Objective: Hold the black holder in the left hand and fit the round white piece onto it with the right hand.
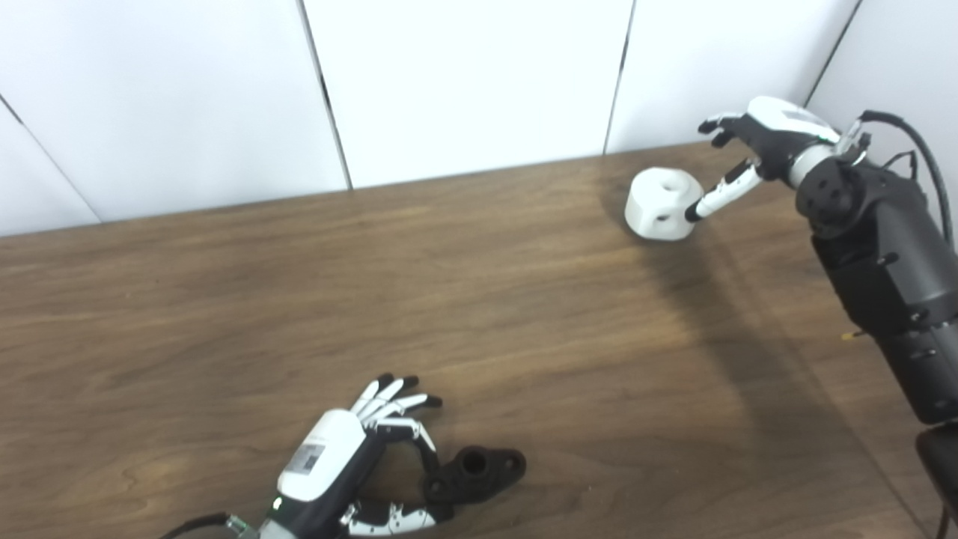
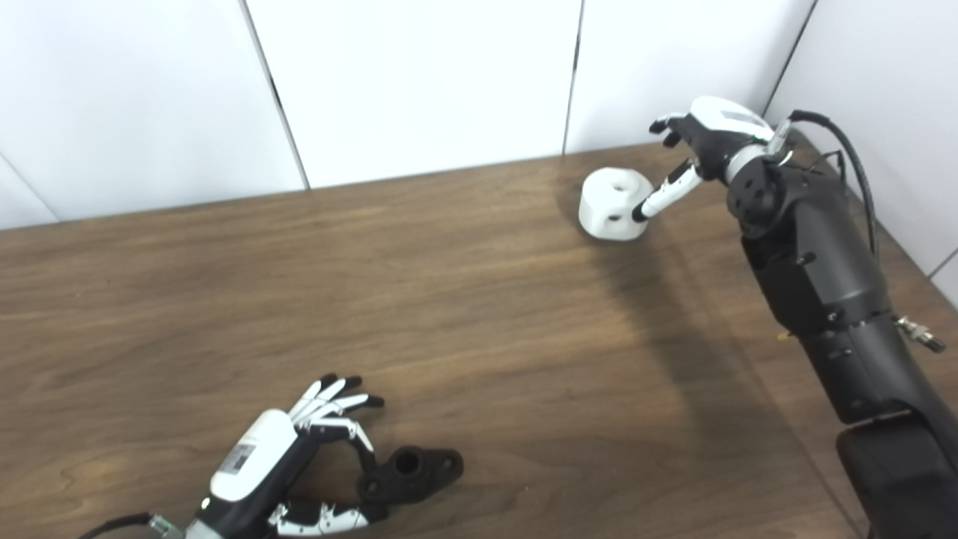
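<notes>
Near the front edge of the wooden table [image 1: 224, 299], item one: the black holder [image 1: 475, 473], lying flat, bore opening upward, its long axis running left-low to right-high with the flanged end pointing right. Your left hand [image 1: 352, 457] sits at its left end, one finger and the thumb closing round that end; the rest are spread. You cannot tell yet whether this is a firm grip, and the holder looks to be still resting on the table.

Item two: the round white piece [image 1: 664, 203], at the far right near the wall, well apart from the holder, sitting with a hole on top and another in its side. Your right hand [image 1: 756, 150] is released, one fingertip touching its right side, the others hanging clear.

Status: neither part lifted. Left to do: secure both, bring them together, fit.
</notes>
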